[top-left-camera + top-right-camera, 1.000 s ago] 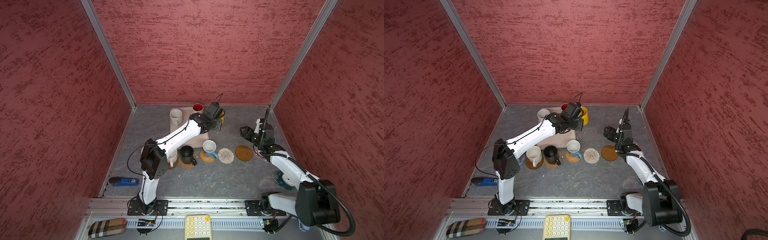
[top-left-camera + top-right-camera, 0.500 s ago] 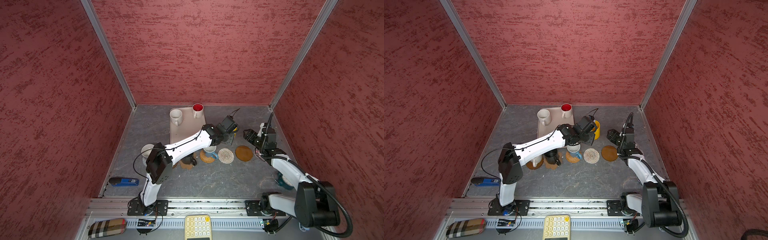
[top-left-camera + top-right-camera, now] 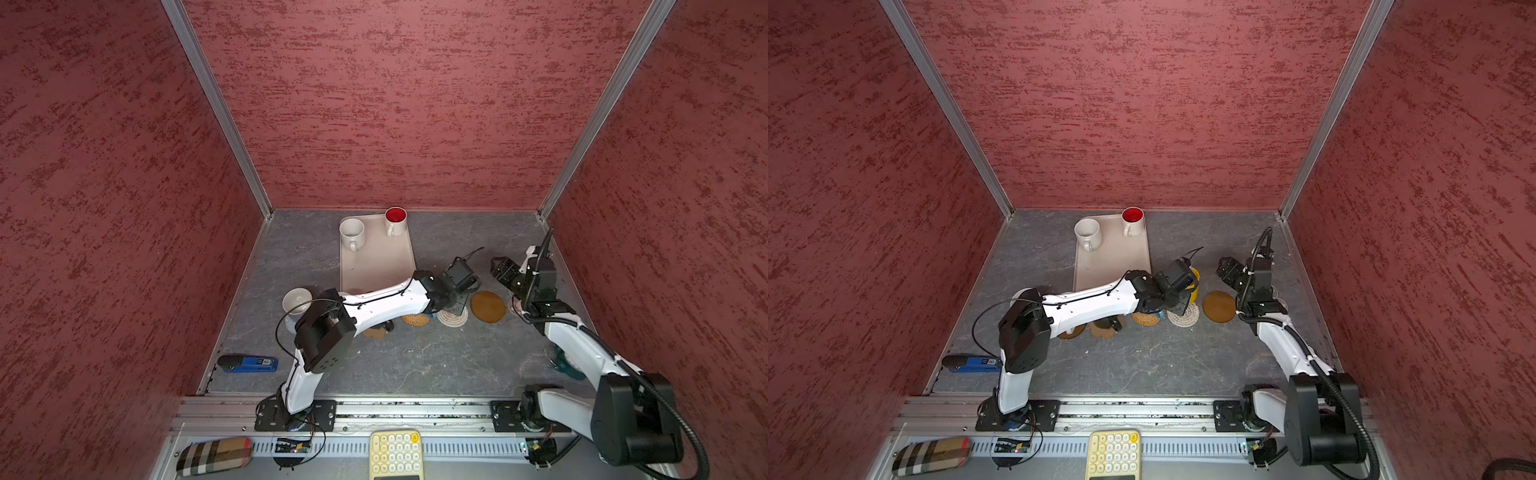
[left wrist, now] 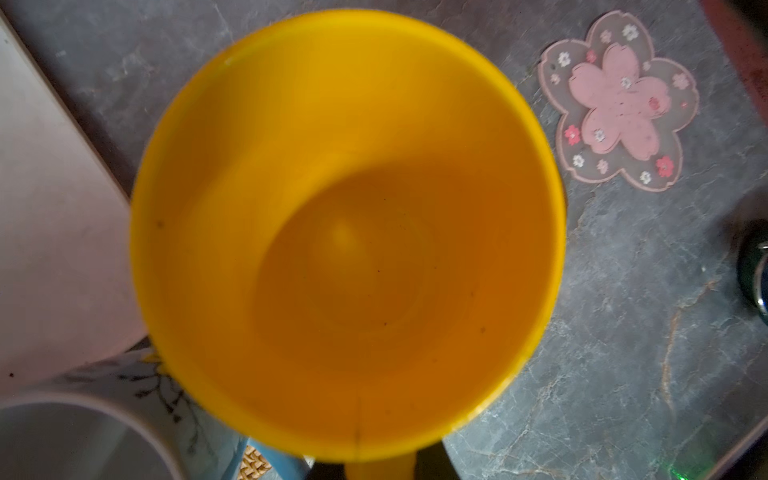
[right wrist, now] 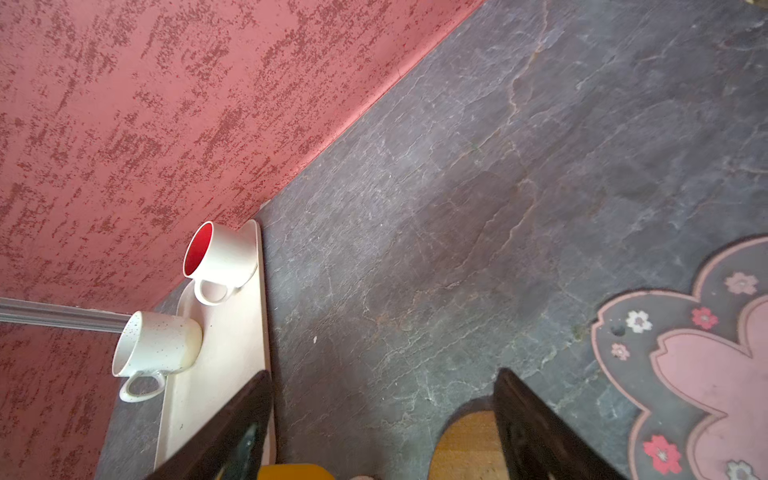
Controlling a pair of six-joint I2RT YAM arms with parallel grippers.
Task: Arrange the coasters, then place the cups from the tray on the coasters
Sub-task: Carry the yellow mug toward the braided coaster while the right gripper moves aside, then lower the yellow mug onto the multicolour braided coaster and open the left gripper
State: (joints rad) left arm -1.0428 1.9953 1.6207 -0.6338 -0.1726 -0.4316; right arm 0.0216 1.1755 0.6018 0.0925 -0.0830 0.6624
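Step in hand: the yellow mug (image 4: 349, 232) is off the tray (image 3: 376, 266) and, I'd say, on its way to a coaster.
Left end effector (image 3: 455, 304): closed tight on the yellow mug's handle, over the row of coasters.
Right end effector (image 5: 382, 432): jaws wide, holding nothing, hanging near the pink flower coaster (image 4: 619, 102).
Where the mug is: over the far edge of the white woven coaster (image 3: 453, 318); whether it touches, I cannot tell.
Next move: I reckon it needs centring over that coaster, setting down upright, then letting go.
In the way: the light blue mug (image 4: 104, 415) on the rattan coaster (image 3: 415, 319) sits just beside, so there is little room on that side.
Free coasters: the amber disc (image 3: 488, 306) and the pink flower one are bare.
Left on the tray: a plain white mug (image 3: 352, 232) and a red-lined mug (image 3: 395, 220).
Around: a blue stapler (image 3: 249, 364) on the desk (image 3: 415, 365), a yellow calculator (image 3: 395, 453) and a plaid case (image 3: 214, 455) in front, well apart.
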